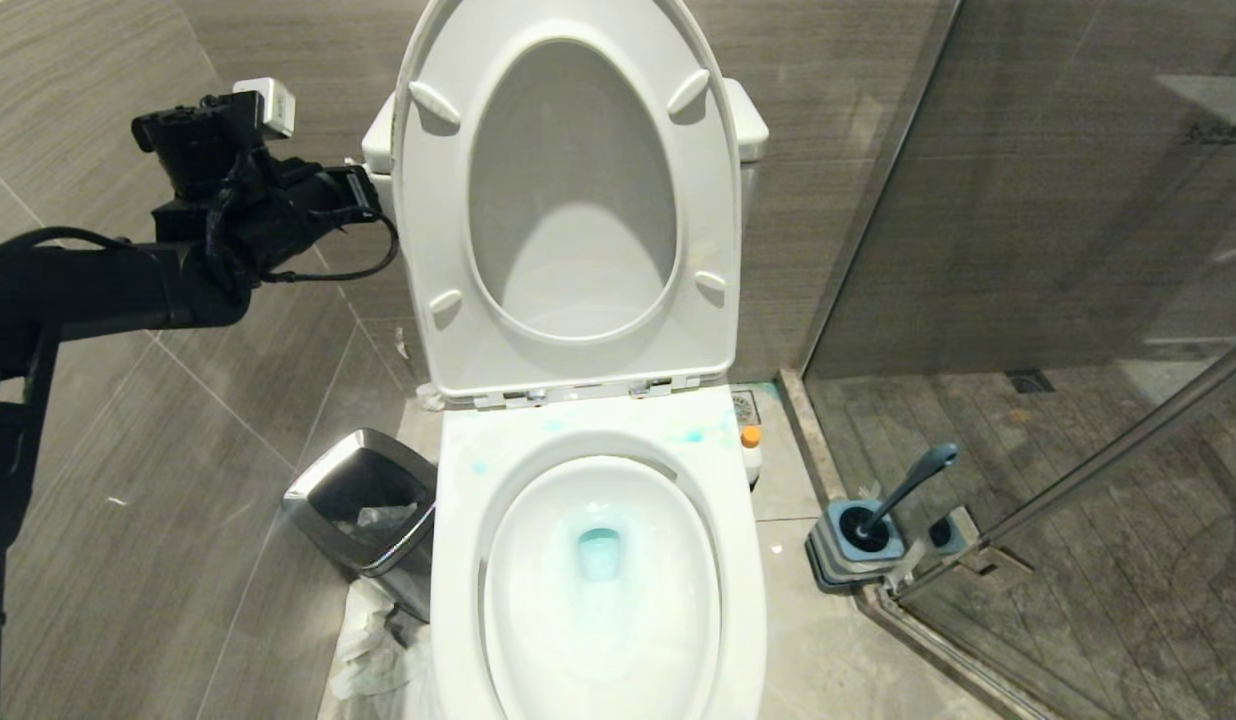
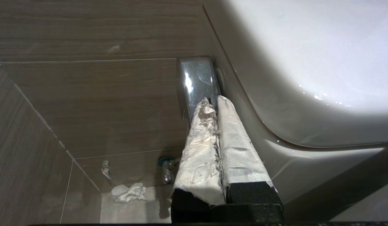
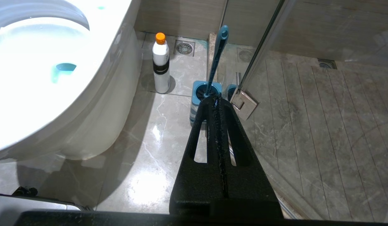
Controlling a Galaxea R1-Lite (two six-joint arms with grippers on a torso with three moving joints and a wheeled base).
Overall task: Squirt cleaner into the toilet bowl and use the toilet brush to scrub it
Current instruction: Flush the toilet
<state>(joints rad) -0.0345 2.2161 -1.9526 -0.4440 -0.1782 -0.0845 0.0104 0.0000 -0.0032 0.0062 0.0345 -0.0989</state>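
Room: grey wood-look tiled bathroom, glass shower screen to the right of the toilet bowl [image 1: 598, 560], marble-look floor around its base.
Toilet bowl: seat and lid raised against the tank; wide white rim bare except for blue marks.
Cleaner: pale turquoise smears [image 1: 693, 435] on the back of the rim and a blue tint in the water at the bowl's bottom, so I judge the squirting done.
Cleaner bottle: white, orange cap [image 3: 161, 62], standing on the floor just beside the bowl's right flank.
Toilet brush: teal handle [image 1: 913, 485] leaning in its square blue-grey holder [image 1: 858, 545], right of the bowl, against the foot of the shower screen.
My left tool: [image 2: 214, 102] padded fingers pressed together, holding nothing, tips at the chrome flush lever [image 2: 197, 81] on the left side of the tank, behind the bowl.
My right tool: [image 3: 216, 99] black fingers together, empty, low to the right of the bowl, pointing toward the brush holder.
Flush: if I press the lever now, I judge the cleaner would wash away after the scrubbing.
Risk, slip: closed padded tips on a glossy lever could slide off it against the tank.
Risk, brush: the handle leans near the glass hinge [image 3: 244, 103]; a careless reach could knock the holder or strike the screen.
Bin: chrome-rimmed, lined [image 1: 363, 515], touching or nearly touching the bowl's left side.
Writing: none I can read; the bottle's dark band shows no legible text.
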